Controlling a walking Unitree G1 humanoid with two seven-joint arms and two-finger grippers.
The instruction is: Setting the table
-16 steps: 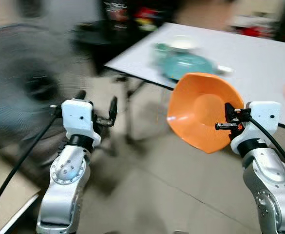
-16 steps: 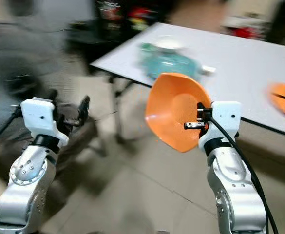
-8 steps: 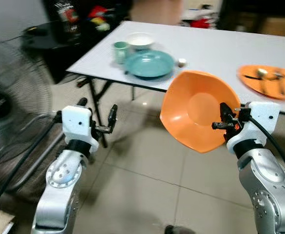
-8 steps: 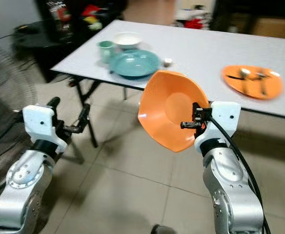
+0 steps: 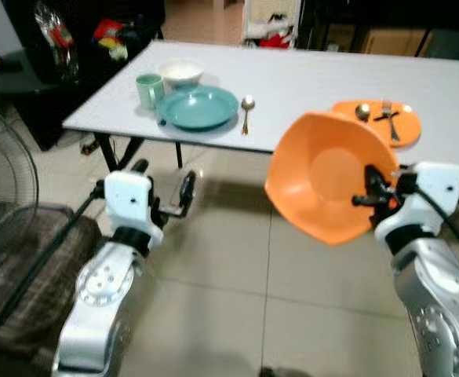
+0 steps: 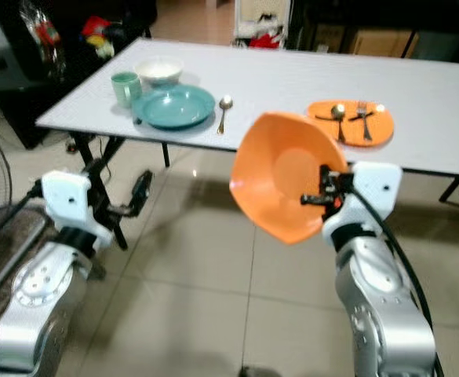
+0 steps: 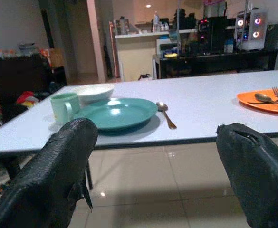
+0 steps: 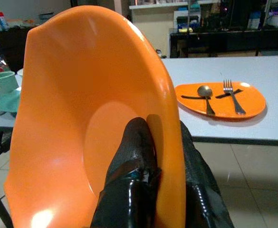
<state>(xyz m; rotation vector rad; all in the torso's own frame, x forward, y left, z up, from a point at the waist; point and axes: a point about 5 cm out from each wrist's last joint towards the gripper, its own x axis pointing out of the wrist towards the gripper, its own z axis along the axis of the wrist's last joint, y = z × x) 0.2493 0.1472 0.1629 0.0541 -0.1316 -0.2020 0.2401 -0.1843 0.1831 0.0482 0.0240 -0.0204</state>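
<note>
My right gripper [image 5: 368, 194] is shut on the rim of an orange bowl [image 5: 323, 177], held on edge in the air short of the white table [image 5: 307, 75]; one finger [image 8: 131, 152] lies inside the orange bowl [image 8: 81, 118]. An orange plate [image 5: 380, 120] with a spoon and fork lies on the table's near right. At the left stand a teal plate [image 5: 197, 107], a green mug [image 5: 148, 89], a white bowl [image 5: 179, 72] and a spoon [image 5: 246, 112]. My left gripper [image 5: 164, 198] is open and holds nothing, low before the table's left end; its fingers [image 7: 62, 171] frame the teal plate [image 7: 115, 113].
A fan [image 5: 1, 192] and a dark cushioned seat [image 5: 17, 259] stand at my left. Black furniture with clutter [image 5: 72, 39] sits behind the table's left end. Tiled floor [image 5: 237, 298] lies between me and the table. A counter and lit computer cases [image 7: 245, 28] stand far behind.
The camera has swung right, bringing the orange plate and its cutlery into view. The right gripper keeps its hold on the orange bowl; the left stays open.
</note>
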